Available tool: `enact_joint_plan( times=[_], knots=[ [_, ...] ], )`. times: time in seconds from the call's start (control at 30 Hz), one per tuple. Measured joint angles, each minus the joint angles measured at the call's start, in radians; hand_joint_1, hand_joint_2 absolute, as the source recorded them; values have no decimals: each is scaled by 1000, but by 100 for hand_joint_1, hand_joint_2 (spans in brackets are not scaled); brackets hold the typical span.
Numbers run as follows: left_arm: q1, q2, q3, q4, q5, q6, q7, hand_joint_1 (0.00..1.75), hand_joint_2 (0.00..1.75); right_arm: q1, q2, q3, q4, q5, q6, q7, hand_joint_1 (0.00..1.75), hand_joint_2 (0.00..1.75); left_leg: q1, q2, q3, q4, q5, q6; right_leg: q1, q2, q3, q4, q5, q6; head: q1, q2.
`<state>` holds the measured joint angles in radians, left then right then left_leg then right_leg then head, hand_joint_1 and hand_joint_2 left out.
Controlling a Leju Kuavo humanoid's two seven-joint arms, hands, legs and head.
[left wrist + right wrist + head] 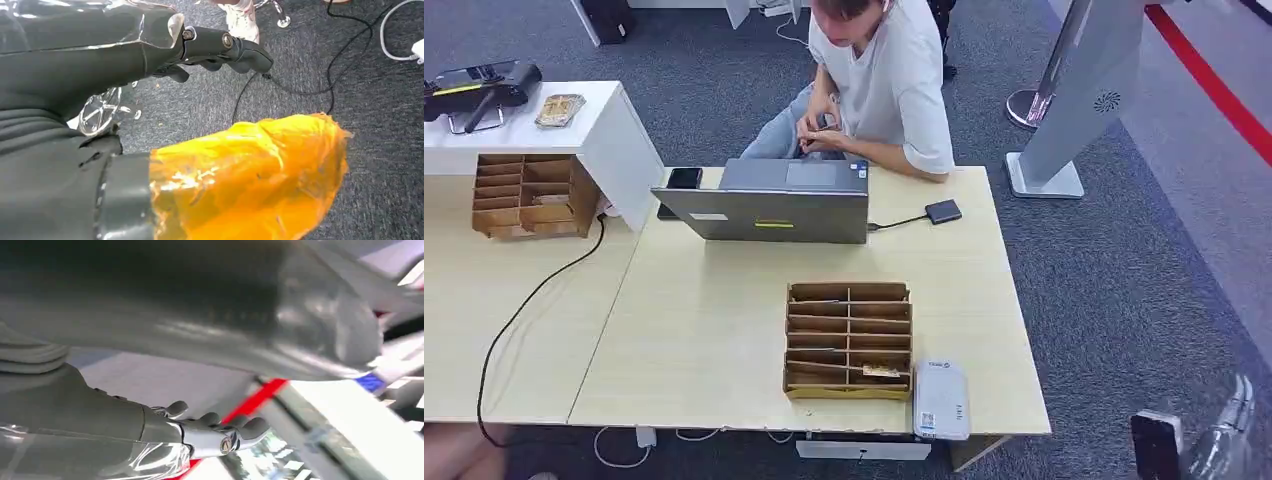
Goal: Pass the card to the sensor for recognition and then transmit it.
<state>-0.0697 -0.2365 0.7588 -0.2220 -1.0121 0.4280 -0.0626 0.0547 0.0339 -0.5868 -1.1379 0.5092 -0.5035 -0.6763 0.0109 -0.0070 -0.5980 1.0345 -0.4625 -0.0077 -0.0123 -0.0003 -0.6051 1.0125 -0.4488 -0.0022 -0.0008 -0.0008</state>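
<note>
From the head camera I see the light wooden surface (704, 340) ahead of me, and on it, near its front edge, a brown divided card tray (849, 340) with rows of slots. The card (882, 371) lies in the tray's right-hand column, in the slot next to the front one, a small tan piece lying flat. Just beside the tray, at its front right corner, sits the white sensor (941, 399), flat on the surface at the very edge. Farther back a grey laptop (769, 205) stands open with its lid toward me, a black cable running from its right side to a small dark box (943, 211). A person in a white shirt (889, 80) sits behind the laptop, hands drawn together in front of the body. To the left a second divided tray (524, 195) rests against a white block (594, 125), on an adjoining surface. My left hand (220, 50) appears in its wrist camera hanging over dark grey carpet (300, 65) with black cables; its dark fingers (250, 55) are curled inward with nothing in them, and the thumb is wrapped in yellow tape (250, 175). My right hand (215, 432) appears in its wrist camera, blurred, with fingers bent in and nothing held, a red strip (255, 400) behind it.
</note>
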Motion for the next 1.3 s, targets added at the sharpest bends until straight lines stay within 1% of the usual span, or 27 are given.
enact_joint_plan(
  times=[0.03,0.17,0.23,0.33,0.4,0.5,0.6,0.63,0.73,0.8,0.87,1.0,1.1,1.2,1.27,1.3],
  knots=[
    [0,-2,0,0,-2,0,0,0,0,-10,0,-24,42,8,-3,-5,0,0,0,0,0,0,0,0,0,0,0,0,0,0,1,0],
    [1,-5,0,0,-25,0,0,0,0,-63,-18,-139,279,27,-20,-17,0,0,0,-1,0,0,0,0,0,-1,0,0,0,0,1,0],
    [3,-5,0,0,-29,0,0,0,0,-81,-29,-179,378,39,-32,-18,0,0,0,0,0,0,0,0,0,0,0,0,-1,0,1,0],
    [3,-3,0,0,-29,-6,3,0,0,-97,-44,-222,511,68,-48,13,0,0,0,0,0,0,-1,0,0,0,0,0,-1,-1,0,0],
    [3,-1,0,0,-29,-10,8,0,0,-107,-51,-239,591,89,-47,65,0,0,1,0,0,0,-1,1,0,0,0,0,-1,-1,0,0],
    [3,4,1,0,-28,-19,9,0,0,-110,-53,-259,704,114,-6,161,0,0,1,0,0,-1,-1,1,0,0,0,0,-1,-1,0,0],
    [3,8,6,0,-27,-22,10,0,0,-109,-49,-261,777,140,16,226,0,0,1,0,0,-1,-1,0,0,0,0,0,-1,-1,0,0],
    [3,9,7,0,-28,-25,11,0,0,-110,-45,-262,796,145,34,253,0,0,1,0,0,-1,-1,0,0,0,0,0,-2,-1,0,0],
    [3,11,8,0,-43,-31,24,0,0,-113,-16,-262,844,168,141,378,0,0,1,0,0,-1,-1,0,1,0,0,0,-2,-1,1,0],
    [3,15,9,0,-48,-31,30,0,0,-113,3,-262,862,181,172,422,0,0,1,0,0,-1,-1,0,1,0,0,0,-2,-1,1,0],
    [3,19,9,0,-56,-34,31,0,0,-115,30,-259,880,216,208,490,0,0,1,0,1,-1,-1,0,1,0,0,0,-2,-1,0,0],
    [3,25,9,0,-74,-42,32,0,0,-115,79,-215,907,325,274,682,0,0,1,0,1,-1,-1,-1,1,0,0,1,-2,-2,0,0],
    [3,25,9,0,-83,-42,32,0,0,-115,111,-176,920,380,321,801,0,0,1,0,1,-1,-1,-1,2,0,0,1,-2,-2,1,0],
    [3,25,9,0,-84,-42,32,0,0,-115,135,-148,928,403,382,846,0,0,1,0,1,-1,-1,-1,2,0,0,1,-2,-2,0,0],
    [3,26,9,0,-89,-45,32,0,0,-116,150,-136,932,402,432,864,0,0,1,0,1,-1,-1,-1,2,0,0,1,-2,-2,1,0],
    [3,26,9,0,-90,-46,32,0,0,-115,155,-135,932,402,440,866,0,0,1,0,1,-1,-1,-1,2,0,0,1,-2,-2,0,0]
  ],
)
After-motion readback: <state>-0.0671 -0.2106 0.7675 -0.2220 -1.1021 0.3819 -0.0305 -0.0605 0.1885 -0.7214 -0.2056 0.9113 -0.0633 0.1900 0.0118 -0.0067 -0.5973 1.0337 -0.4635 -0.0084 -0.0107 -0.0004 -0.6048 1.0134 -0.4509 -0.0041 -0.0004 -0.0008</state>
